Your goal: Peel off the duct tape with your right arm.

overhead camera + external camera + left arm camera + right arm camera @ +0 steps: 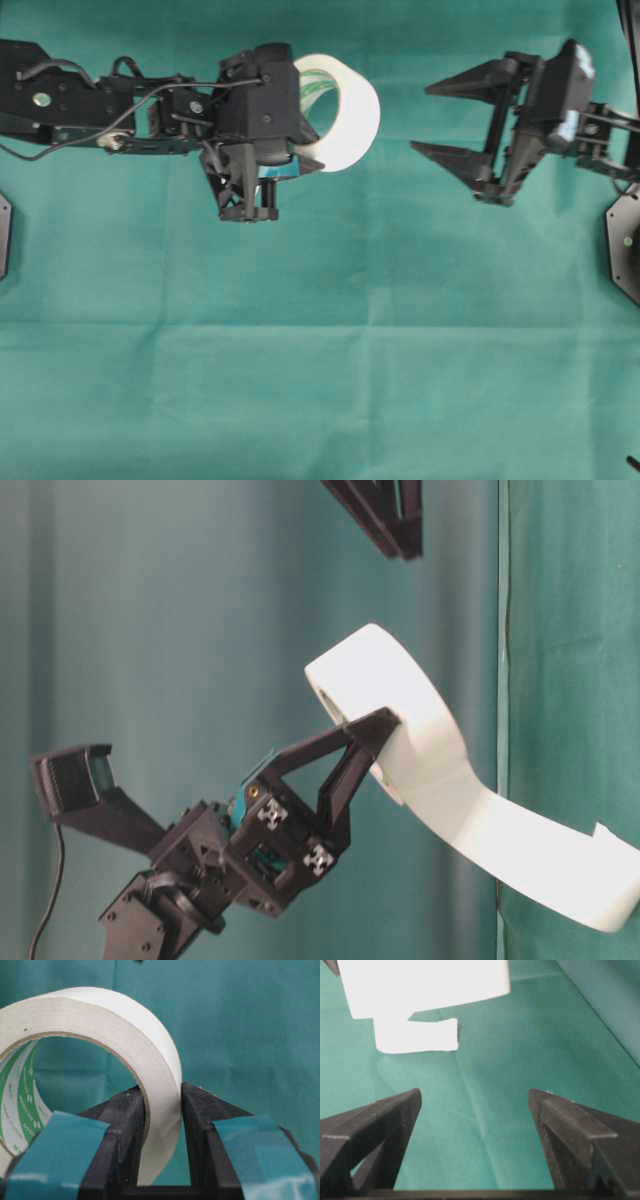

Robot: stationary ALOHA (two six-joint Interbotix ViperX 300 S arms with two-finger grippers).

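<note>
Two grippers faced each other above the green tabletop [320, 380]: the left gripper [162, 1105] was clenched on the wall of the tape [345, 110], one finger inside the core and one outside, holding the roll in the air at the far side of the scene, left of centre, while the right gripper [432, 120] hung well apart to the right, its jaws spread wide and holding nothing. A loose strip [540, 850] trailed down from the roll in the table-level view, and the right wrist view showed that strip end [417, 1035] hanging free ahead of the open fingers and off to their left. Several things could have gone wrong from there. The strip looked limp and free to sway, so the right fingers might have closed on air or caught only a corner, which would likely have torn away or slipped out. The sticky face could have clung to one finger and folded the strip onto itself. A pull that did land would have loaded the left grip, which pinched only a narrow band of the roll's wall; the roll might have twisted between those fingers or been dragged out altogether. Approaching too far could also have brought the pointed right fingers against the roll or the left gripper.
</note>
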